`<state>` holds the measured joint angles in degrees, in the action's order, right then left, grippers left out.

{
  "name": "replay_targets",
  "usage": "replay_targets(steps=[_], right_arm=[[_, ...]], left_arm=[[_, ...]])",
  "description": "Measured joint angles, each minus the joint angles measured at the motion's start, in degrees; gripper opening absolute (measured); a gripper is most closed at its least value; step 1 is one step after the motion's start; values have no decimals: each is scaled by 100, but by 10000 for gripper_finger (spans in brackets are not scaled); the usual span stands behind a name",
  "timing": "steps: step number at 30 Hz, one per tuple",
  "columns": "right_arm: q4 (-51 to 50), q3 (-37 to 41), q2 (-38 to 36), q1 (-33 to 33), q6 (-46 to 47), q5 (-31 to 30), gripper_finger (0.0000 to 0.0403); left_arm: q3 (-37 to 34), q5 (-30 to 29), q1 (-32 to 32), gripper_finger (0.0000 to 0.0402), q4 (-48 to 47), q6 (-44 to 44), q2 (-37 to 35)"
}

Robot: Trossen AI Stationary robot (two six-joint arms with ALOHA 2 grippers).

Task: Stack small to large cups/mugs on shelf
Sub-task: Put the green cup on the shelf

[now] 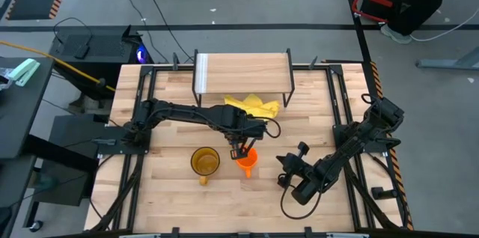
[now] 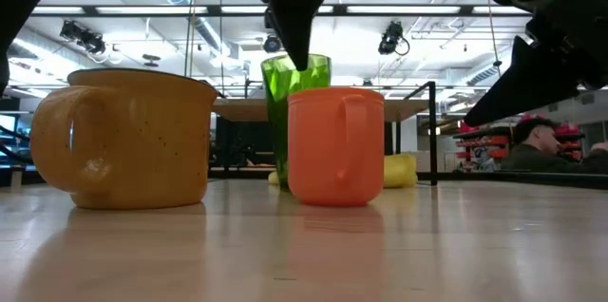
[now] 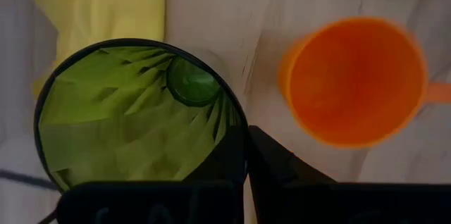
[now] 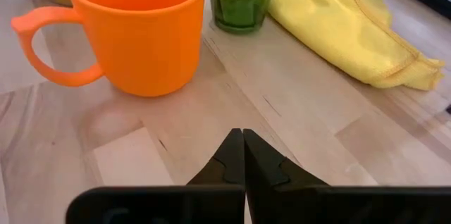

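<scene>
Clenched on the green tumbler (image 3: 134, 115) rim, the left gripper (image 1: 238, 148) stands over it just beside the orange mug (image 1: 247, 162), amber mug (image 1: 204, 161) nearby; right gripper (image 4: 243, 155) pressed closed, shelf (image 1: 243, 68) behind

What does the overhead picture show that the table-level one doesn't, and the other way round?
Only the overhead view shows the shelf's bare wooden top and both arms whole. Only the table-level view shows the green tumbler standing just behind the orange mug, and a person's head in the room behind. Both show the orange mug, the amber mug, the yellow cloth, and the left claw above the tumbler.
</scene>
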<state>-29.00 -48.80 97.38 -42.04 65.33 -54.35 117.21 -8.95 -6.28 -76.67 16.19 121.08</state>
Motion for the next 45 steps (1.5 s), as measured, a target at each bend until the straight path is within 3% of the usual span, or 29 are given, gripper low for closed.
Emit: replay_targets(steps=[8, 12, 18, 41, 45], right_arm=[[-1, 0, 0, 0, -70, 2, 0], [-3, 0, 0, 0, -104, 1, 0], [1, 0, -1, -1, -104, 0, 0], [13, 4, -7, -2, -104, 0, 0], [3, 4, -7, -2, -104, 1, 0]], left_arm=[[6, 74, -39, 12, -89, 1, 0], [281, 257, -75, 13, -616, 178, 33], [643, 195, -198, 11, -550, 141, 29], [605, 407, -220, 12, -621, 115, 275], [605, 427, -191, 32, -522, 115, 280]])
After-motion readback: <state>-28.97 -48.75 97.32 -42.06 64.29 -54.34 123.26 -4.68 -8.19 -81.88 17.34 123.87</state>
